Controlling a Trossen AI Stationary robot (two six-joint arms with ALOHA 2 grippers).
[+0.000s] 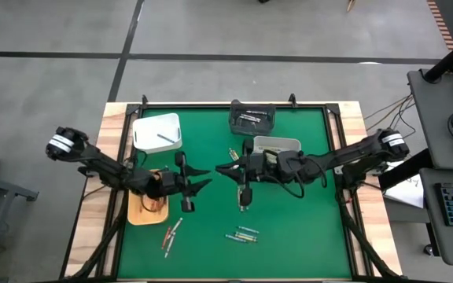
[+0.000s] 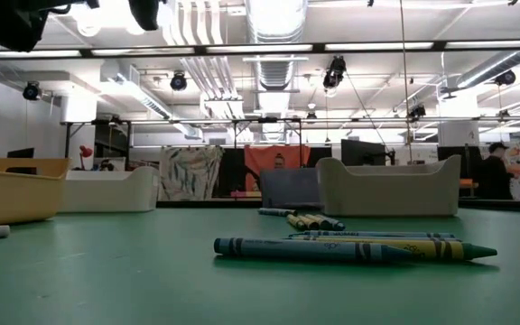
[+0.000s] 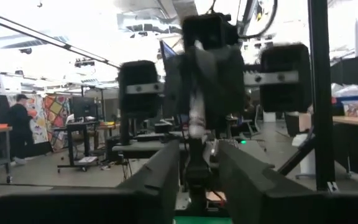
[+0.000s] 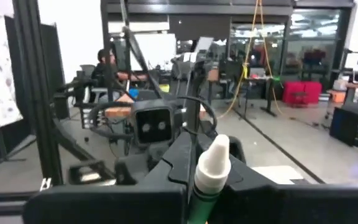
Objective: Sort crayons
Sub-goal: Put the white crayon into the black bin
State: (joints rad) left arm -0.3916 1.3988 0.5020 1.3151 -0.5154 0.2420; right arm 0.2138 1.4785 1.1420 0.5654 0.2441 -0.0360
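Above the middle of the green desk [image 1: 289,220], the right pincer [image 4: 211,186] is clamped on a white crayon [image 4: 211,165], its long axis upright, across the fingers; the left pincer's fingers stand apart, empty. Loose crayons [image 1: 242,234] lie flat near the front edge, wrapper print unreadable.

Far centre of mat [image 1: 289,212]: dark tray [image 1: 252,119].
Far left: tray [image 1: 157,131], one crayon inside [image 1: 166,137].
Right of centre, nearer than dark tray: another tray [image 1: 277,145].
Left edge: bowl [image 1: 146,206].
Mid-table: left gripper [image 1: 199,178] and right gripper [image 1: 225,168], tip to tip.
Near left: crayon pair [image 1: 171,233].
Near centre: crayon cluster [image 1: 242,234].
Between far trays: loose crayons [image 1: 232,153].
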